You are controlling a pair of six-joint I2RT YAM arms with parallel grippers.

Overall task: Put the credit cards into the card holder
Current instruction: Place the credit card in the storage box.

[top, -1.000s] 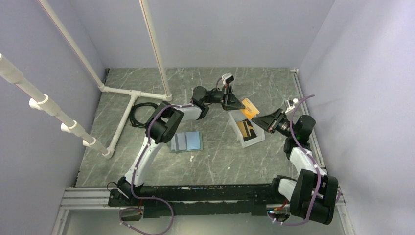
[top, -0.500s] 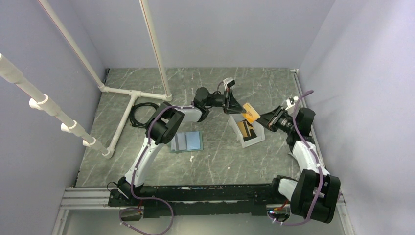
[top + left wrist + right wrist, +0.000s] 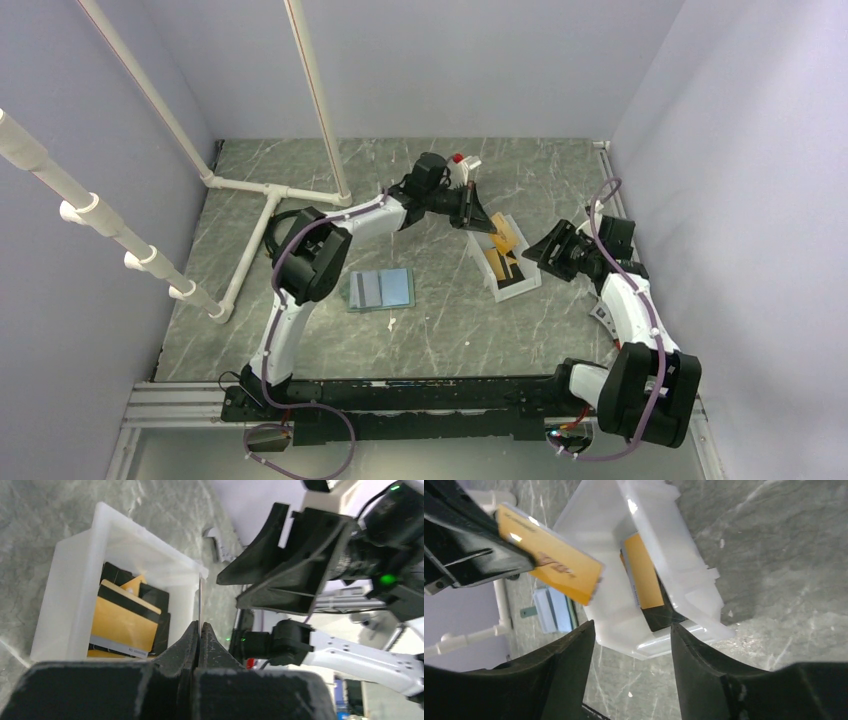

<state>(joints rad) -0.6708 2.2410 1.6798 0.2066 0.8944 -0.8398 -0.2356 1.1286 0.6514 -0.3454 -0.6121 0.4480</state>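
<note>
Left gripper point(image 3: 484, 222) is clamped tight on 1 orange card point(image 3: 551, 567), pinching it by one end. The card is off the table point(image 3: 440, 320), in the air above the white bin point(image 3: 70, 595), toward the bin's far end; the left wrist view shows it edge-on as a thin line between the closed fingers. Right gripper point(image 3: 548, 252) sits just right of the bin, facing it, with fingers point(image 3: 569, 665) spread apart and nothing between them. Inside the bin lie more cards point(image 3: 125, 625), orange-yellow with dark stripes, loosely overlapping. The card holder point(image 3: 381, 289) lies opened flat on the table well left of the bin, blue inside facing up, apart from both grippers.
</note>
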